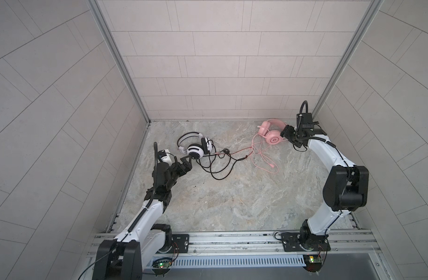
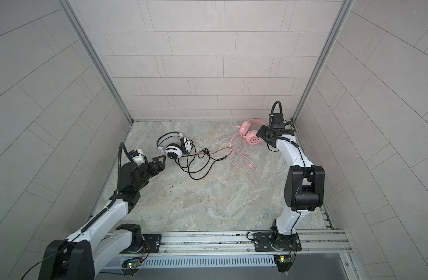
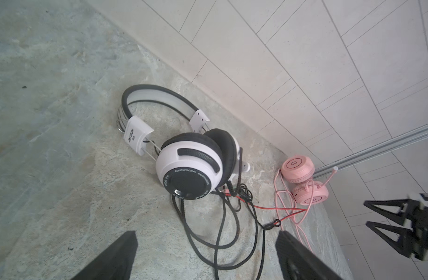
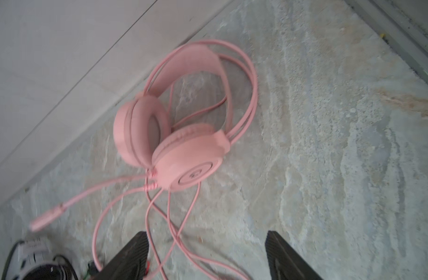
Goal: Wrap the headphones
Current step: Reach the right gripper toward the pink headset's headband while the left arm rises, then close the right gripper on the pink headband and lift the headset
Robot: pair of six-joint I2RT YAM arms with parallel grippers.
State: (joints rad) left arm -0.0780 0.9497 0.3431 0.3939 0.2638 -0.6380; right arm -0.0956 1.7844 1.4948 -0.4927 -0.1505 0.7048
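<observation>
Two corded over-ear headsets out there: one all-pink plastic headset [image 1: 272, 139], one white-and-black plastic headset [image 1: 195, 150] with striped round cups. And two cables: one pink cable [image 1: 271, 164], one thin black cable [image 1: 217, 179].

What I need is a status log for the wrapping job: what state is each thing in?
white-and-black headphones: on the table, unheld, black cable loose, unwrapped.
pink headphones: on the table, unheld, pink cable loose, unwrapped.
left gripper: open, empty.
right gripper: open, empty.
</observation>
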